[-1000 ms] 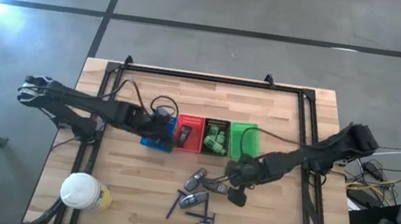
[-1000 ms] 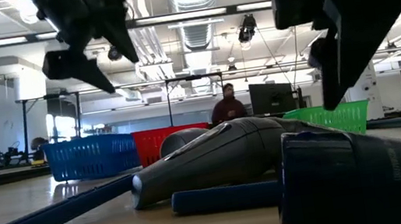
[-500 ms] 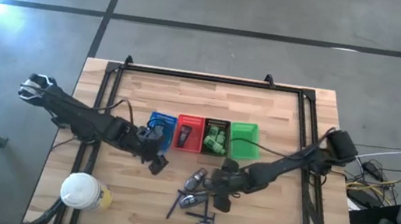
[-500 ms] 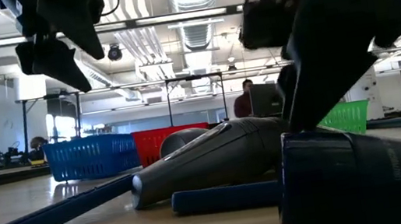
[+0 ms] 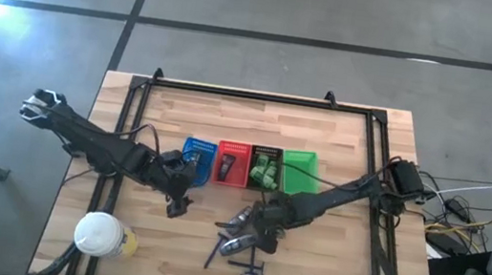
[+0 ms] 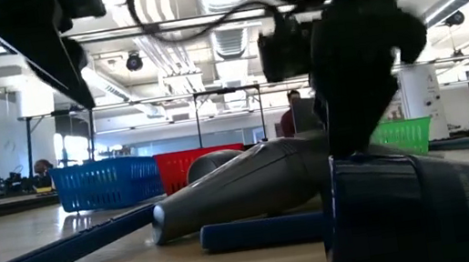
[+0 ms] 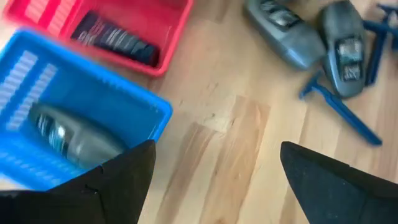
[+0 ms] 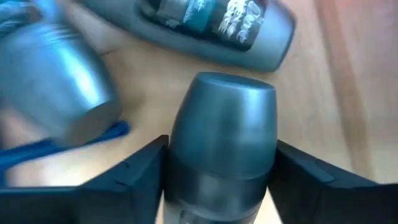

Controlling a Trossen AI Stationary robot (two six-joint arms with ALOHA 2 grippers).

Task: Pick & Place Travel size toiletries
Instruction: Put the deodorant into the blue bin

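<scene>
Grey tube (image 8: pixel 221 143) between right claw (image 8: pixel 217 168) fingers

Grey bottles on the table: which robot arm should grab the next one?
The right arm, most likely. The right gripper already straddles a grey bottle in the pile. The left gripper is open over bare wood beside the blue basket, farther from the pile.

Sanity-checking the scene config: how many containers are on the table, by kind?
Plastic baskets: 4
Round white-lidded container: 1
Total: 5
</scene>
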